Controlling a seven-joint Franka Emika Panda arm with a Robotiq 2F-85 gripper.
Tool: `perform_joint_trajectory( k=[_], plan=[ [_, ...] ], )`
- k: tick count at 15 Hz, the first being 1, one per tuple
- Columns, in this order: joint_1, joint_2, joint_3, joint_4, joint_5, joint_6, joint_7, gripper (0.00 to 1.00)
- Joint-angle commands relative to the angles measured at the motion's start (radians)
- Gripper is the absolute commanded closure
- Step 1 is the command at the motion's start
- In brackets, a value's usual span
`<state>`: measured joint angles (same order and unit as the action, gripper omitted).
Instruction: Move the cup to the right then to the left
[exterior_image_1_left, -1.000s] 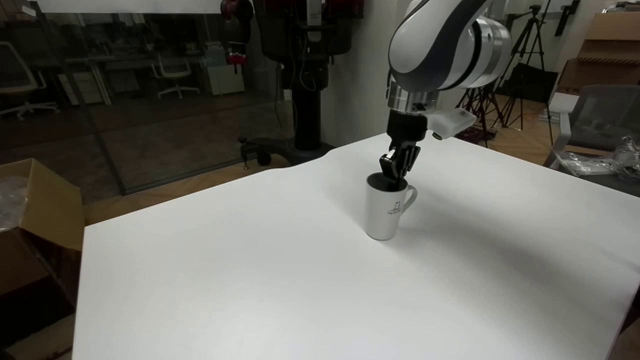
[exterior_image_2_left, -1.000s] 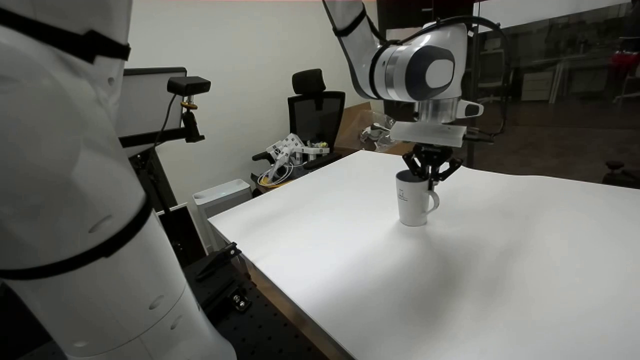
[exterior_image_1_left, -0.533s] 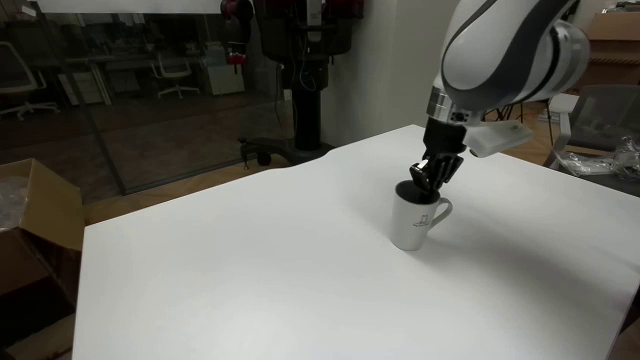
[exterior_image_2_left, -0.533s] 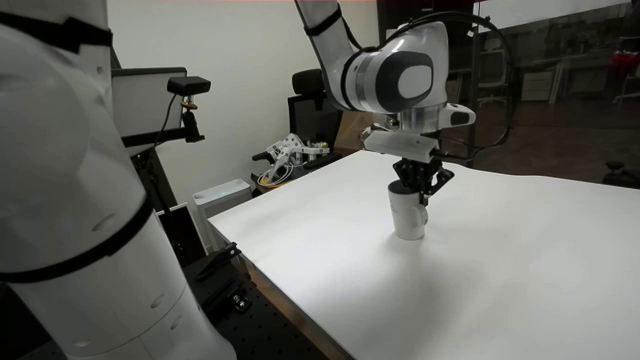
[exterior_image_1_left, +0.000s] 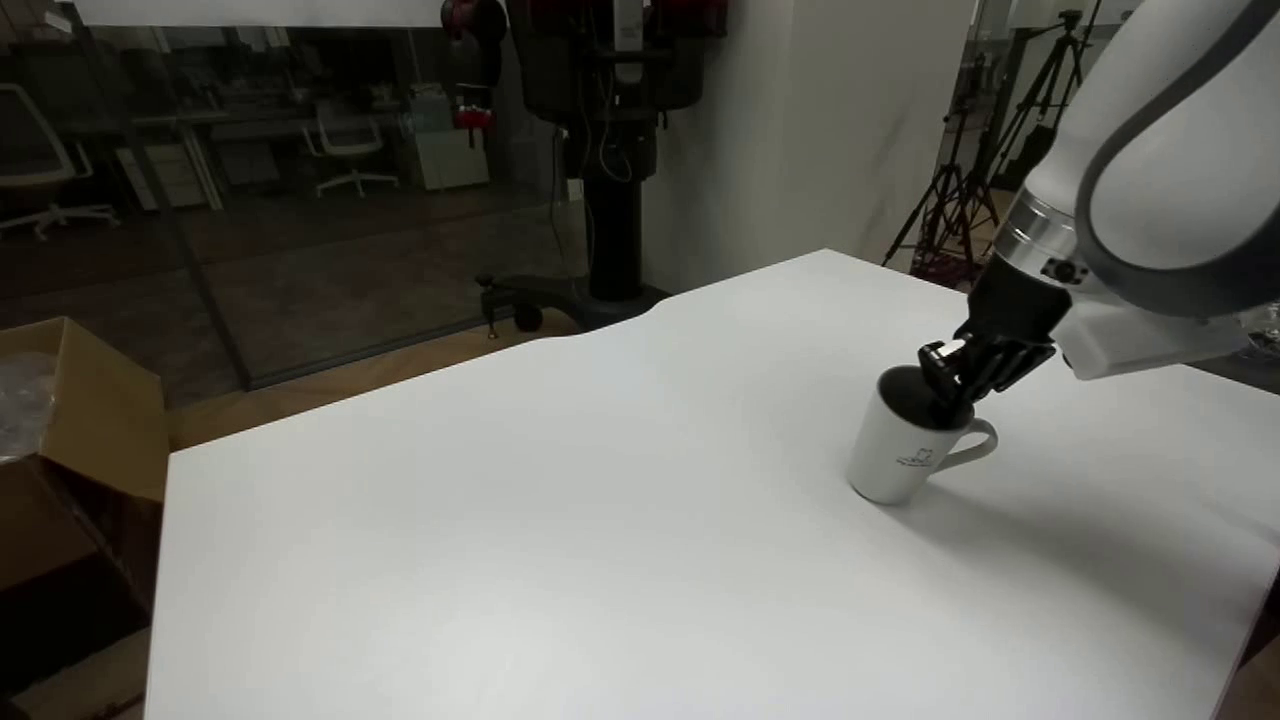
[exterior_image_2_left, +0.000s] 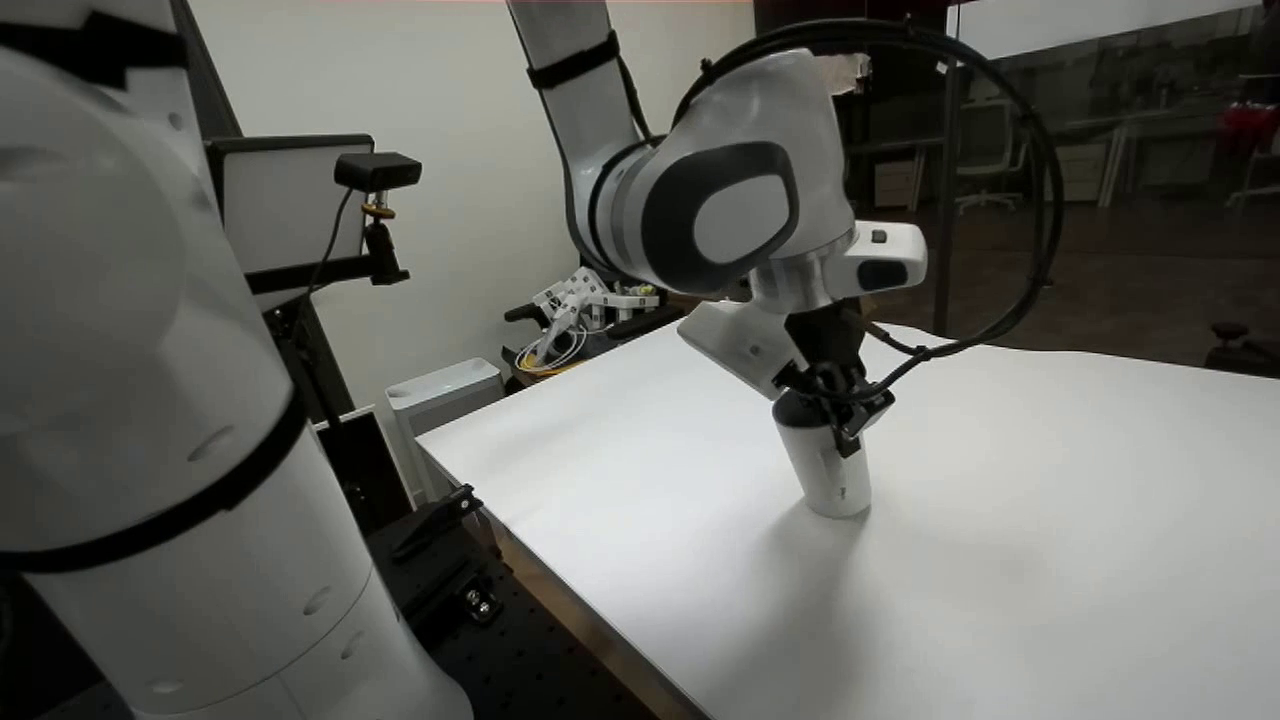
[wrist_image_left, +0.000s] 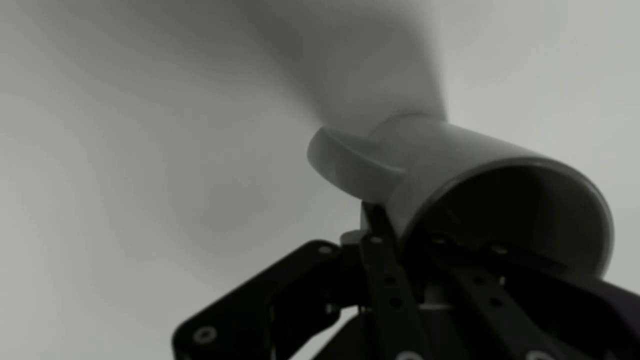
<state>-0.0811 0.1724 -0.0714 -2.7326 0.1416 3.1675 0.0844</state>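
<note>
The cup, a grey-white mug with a loop handle and dark interior, shows in both exterior views (exterior_image_1_left: 892, 458) (exterior_image_2_left: 822, 474) and in the wrist view (wrist_image_left: 450, 142). It is tilted, with its base on or just above the white table; I cannot tell if it touches. My gripper (exterior_image_1_left: 948, 408) is shut on the cup's rim beside the handle. One finger is inside the cup and one outside, as the wrist view (wrist_image_left: 401, 235) shows. In an exterior view the gripper (exterior_image_2_left: 845, 440) hides part of the rim, and the handle is hidden there.
The white table (exterior_image_1_left: 500, 520) spreads around the cup. The arm's base link (exterior_image_2_left: 180, 400) stands beside the table's edge, with a black mounting plate (exterior_image_2_left: 530, 640) below. An open cardboard box (exterior_image_1_left: 110, 420) is beyond another edge. A cable (exterior_image_2_left: 1040, 240) loops off the wrist.
The cup has moved right with the gripper in one view and toward the camera in the other. The wrist and the cup have tilted more. The grip has stayed shut.
</note>
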Motion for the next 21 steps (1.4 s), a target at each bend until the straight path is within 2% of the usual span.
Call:
perform_joint_trajectory(
  k=[1,2,9,18,21],
  plan=[
    [0.040,-0.018,-0.065,-0.078,0.023,0.164,0.057,0.98],
    [0.040,0.019,-0.068,-0.043,0.040,0.186,0.056,0.98],
    [0.035,0.018,-0.045,-0.052,0.138,0.237,0.100,0.98],
    [0.033,0.014,-0.034,-0.046,0.155,0.238,0.137,0.98],
    [-0.039,-0.002,0.039,-0.045,0.133,0.250,0.181,0.98]
  ],
)
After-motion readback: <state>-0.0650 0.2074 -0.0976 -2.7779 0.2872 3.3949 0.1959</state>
